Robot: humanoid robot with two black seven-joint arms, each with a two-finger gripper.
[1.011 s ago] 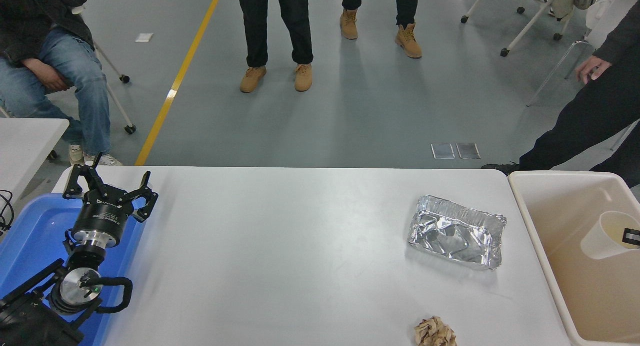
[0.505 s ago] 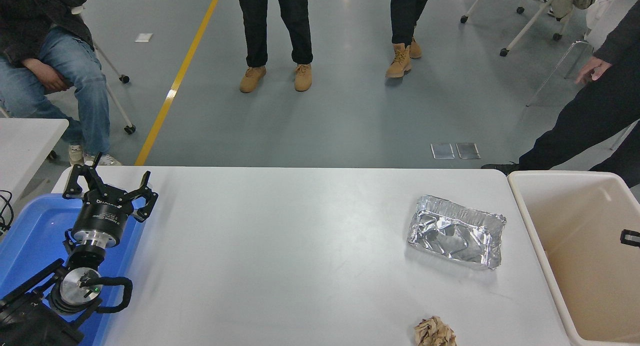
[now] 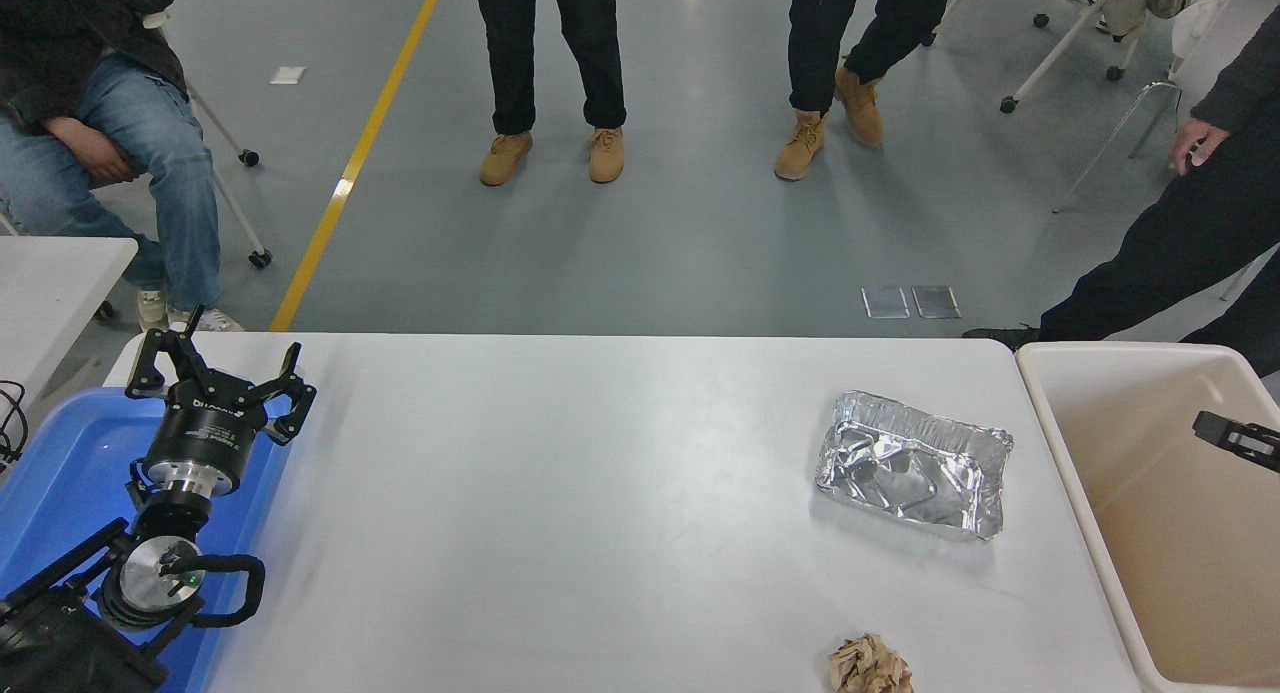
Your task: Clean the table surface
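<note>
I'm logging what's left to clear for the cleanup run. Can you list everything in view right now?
table surface: one, white-grey, fills the lower middle.
foil tray: one, silver, crumpled, on the table toward its right side.
paper ball: one, brown, crumpled, at the table's near edge, nearer than the tray.
bin: one, beige, off the table's right end.
blue tray: one, at the table's left end, under the left arm.
small white table: one corner, far left.
people: four, beyond the table; one seated at top left, two standing in tan boots, one in dark clothes at right.
left gripper: black, open, parked at lower left.
right gripper: black, only a tip shows over the bin at the right edge.
</note>
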